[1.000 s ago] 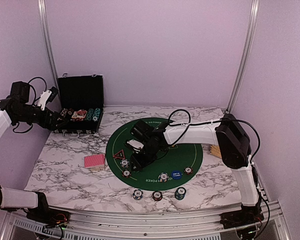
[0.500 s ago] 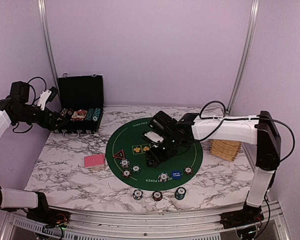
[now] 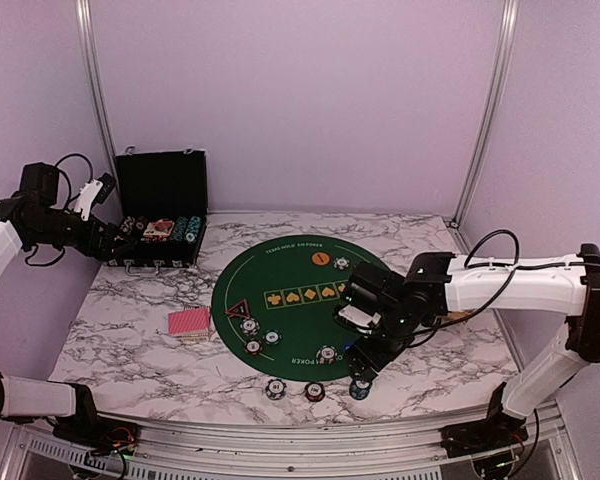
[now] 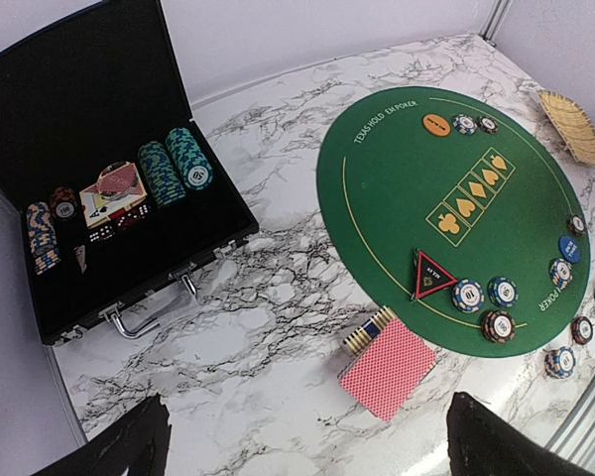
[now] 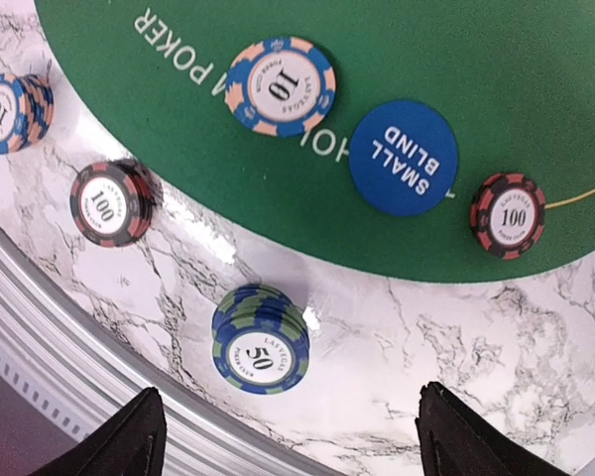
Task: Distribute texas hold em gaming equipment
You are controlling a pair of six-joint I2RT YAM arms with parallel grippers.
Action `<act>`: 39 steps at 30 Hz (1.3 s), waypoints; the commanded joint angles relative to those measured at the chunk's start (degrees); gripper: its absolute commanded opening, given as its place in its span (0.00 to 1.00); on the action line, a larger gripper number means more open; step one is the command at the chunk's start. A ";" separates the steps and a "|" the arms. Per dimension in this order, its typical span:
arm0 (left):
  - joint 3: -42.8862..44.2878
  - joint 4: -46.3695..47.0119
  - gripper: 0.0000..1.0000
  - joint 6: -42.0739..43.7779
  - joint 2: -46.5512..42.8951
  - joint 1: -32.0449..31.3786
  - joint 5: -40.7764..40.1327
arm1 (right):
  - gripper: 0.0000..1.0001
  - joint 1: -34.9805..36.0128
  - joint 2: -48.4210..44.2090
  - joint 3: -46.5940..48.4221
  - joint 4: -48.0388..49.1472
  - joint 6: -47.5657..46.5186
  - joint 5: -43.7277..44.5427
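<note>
My right gripper (image 3: 366, 362) hangs open over the table's front edge, its fingers either side of a blue-green 50 chip stack (image 5: 261, 339) and clear of it. Beside that stack stand a 100 stack (image 5: 111, 203) and a 10 stack (image 5: 10, 112). On the green mat (image 3: 280, 270) lie the blue small-blind disc (image 5: 404, 157), an orange disc (image 3: 320, 258), the red-rimmed triangle (image 4: 432, 275) and single chips (image 4: 484, 297). The red-backed deck (image 4: 387, 367) rests left of the mat. My left gripper (image 4: 307, 421) is open and empty, high above the table's left side.
An open black case (image 4: 109, 149) at the back left holds chip rows and cards. A tan slatted wooden object (image 4: 572, 124) lies right of the mat. The metal rail (image 5: 69, 357) runs close along the front chip stacks.
The right arm swung from the mat's left side, by the triangle, to the front right above the 50 stack, its jaws opening wider. A third chip now shows by the triangle. Left arm unmoved.
</note>
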 commanded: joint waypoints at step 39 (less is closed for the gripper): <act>0.13 -1.13 0.99 0.01 -0.37 0.13 0.59 | 0.60 2.76 7.28 -4.08 8.39 -0.22 -3.15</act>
